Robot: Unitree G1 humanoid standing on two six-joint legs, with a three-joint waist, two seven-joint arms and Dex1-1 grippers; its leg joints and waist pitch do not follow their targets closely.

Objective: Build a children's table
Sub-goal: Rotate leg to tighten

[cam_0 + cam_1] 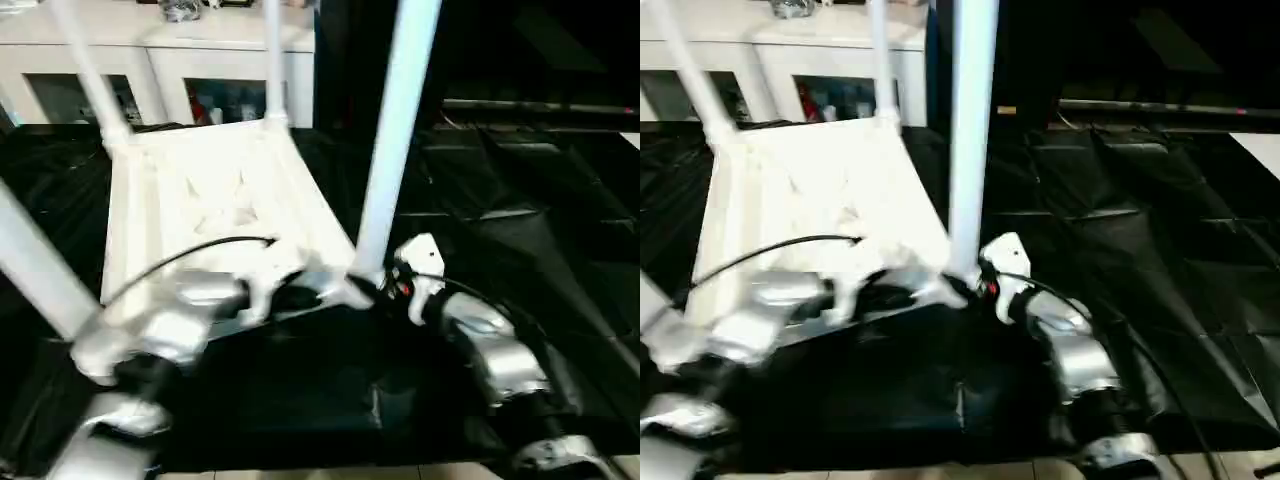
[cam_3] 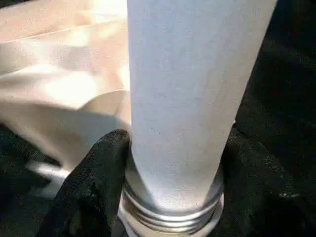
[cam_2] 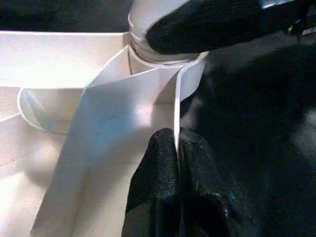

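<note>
**Last leg goes into the upturned table**

The right gripper point(image 2: 173, 197) clamps the base of a long white cylindrical plastic leg point(image 1: 398, 130) at the near right corner socket; the left gripper point(image 3: 176, 163) pinches the rim of the white ribbed plastic tabletop point(image 1: 215, 195) on black sheeting point(image 1: 520, 230). Keeping the leg upright should seat it squarely.

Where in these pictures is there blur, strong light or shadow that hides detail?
Left eye view: the forearms and left gripper are smeared with blur; the tabletop ribs wash out. Left wrist view: the rim between the fingers is sharp, the inner wall shaded bluish. Right wrist view: glare bleaches the tabletop behind the leg; the black cloth shows no detail.
</note>
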